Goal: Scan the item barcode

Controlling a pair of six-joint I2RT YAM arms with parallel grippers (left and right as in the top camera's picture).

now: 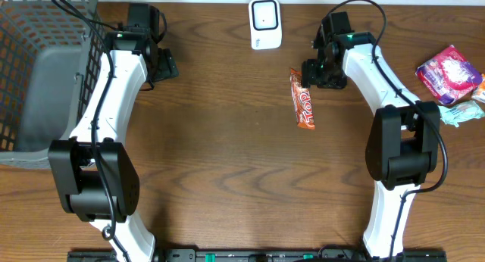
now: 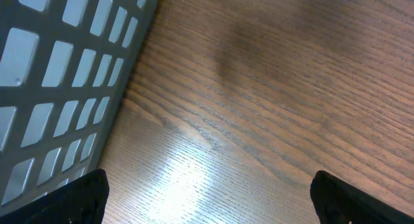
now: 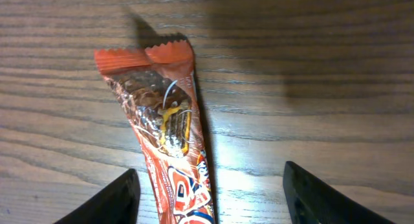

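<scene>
**Now: candy bar flat on the table, right jaws apart over it**

Overhead view: the candy bar (image 1: pixel 304 101), in an orange wrapper, lies flat on the wooden table (image 1: pixel 227 156) right of centre, with its long axis running roughly away from me. The white scanner (image 1: pixel 265 23) sits at the far edge, up and to the left of the bar and clear of it.

The right gripper (image 1: pixel 307 79) is at the far end of the bar. In the right wrist view its fingers (image 3: pixel 113 201) stand well apart, one on either side of the wrapper. The candy bar (image 3: pixel 171 146) runs up between them, closer to the finger on the picture's left, with its crimped end pointing away from the camera. I see wood between the wrapper and the other finger. The right gripper (image 3: pixel 213 198) is spread, with nothing pinched, and the bar rests on the table.

The left gripper (image 1: pixel 165 65) is near the far left of the table, just beside the grey basket (image 1: pixel 30 65). In the left wrist view the left gripper (image 2: pixel 207 198) has its tips at the two bottom corners, so it is spread wide with only bare wood between them. The basket wall (image 2: pixel 58 88) fills the upper left of that view.

Three snack packets lie at the right edge of the table, well apart from the bar: a purple one (image 1: pixel 449 73), a teal one (image 1: pixel 462 110) and an orange one partly out of view.
</scene>
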